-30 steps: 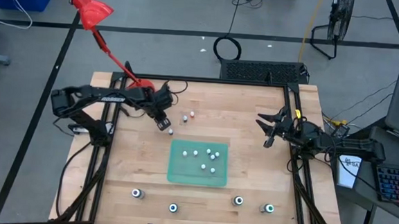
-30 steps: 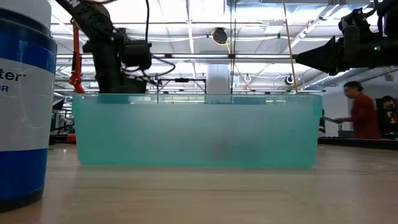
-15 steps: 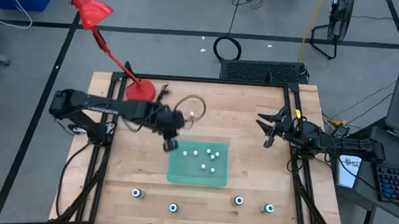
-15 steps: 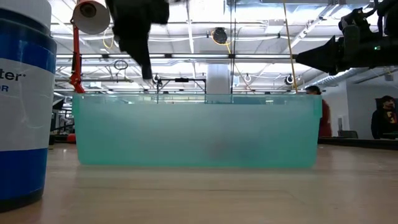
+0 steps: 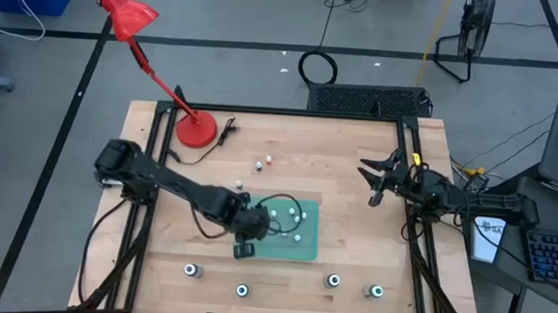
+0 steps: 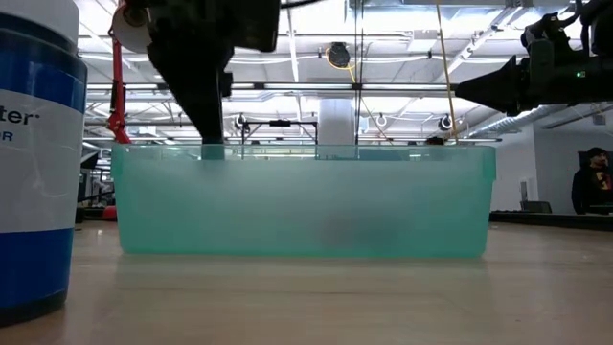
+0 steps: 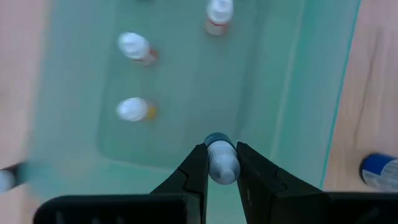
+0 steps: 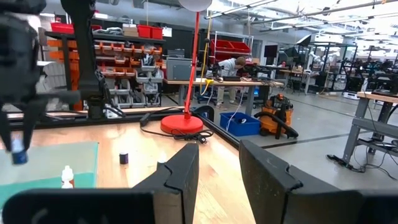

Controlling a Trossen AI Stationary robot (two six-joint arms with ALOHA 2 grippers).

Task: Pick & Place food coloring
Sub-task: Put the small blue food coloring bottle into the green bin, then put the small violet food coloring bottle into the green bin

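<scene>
My left gripper point(image 5: 246, 247) hangs over the near left corner of the green tray point(image 5: 303, 247), shut on a tiny dark blue bottle with a whitish cap point(image 7: 221, 163). Several small white bottles point(image 5: 293, 216) stand inside the tray; three of them show in the left wrist view point(image 7: 134, 48). Three more tiny bottles point(image 5: 263, 161) stand on the bare table beyond the tray. Dark round bottles with teal tops point(image 5: 191, 270) stand in a row near the table's near edge. My right gripper point(image 5: 379, 182) waits open at the table's right side. My left gripper pinches the tiny bottle's body point(image 7: 222, 171) between its two fingers point(image 7: 194, 169), just below the whitish cap. The fingers come from above, pointing down. The bottle is lifted clear over the tray floor, as the right wrist view also shows point(image 8: 18, 152).
A red desk lamp point(image 5: 195, 130) stands at the table's far left corner. In the low view one round blue-and-white bottle point(image 6: 38, 153) stands close by on the left, and the tray's teal wall point(image 6: 306, 201) fills the middle. People show in the room behind.
My left gripper has travelled from the table's far left part, near the loose bottles, toward the near edge and to the right. It now stands over the tray's near left corner, lower than half a second ago. The right arm has kept still.
</scene>
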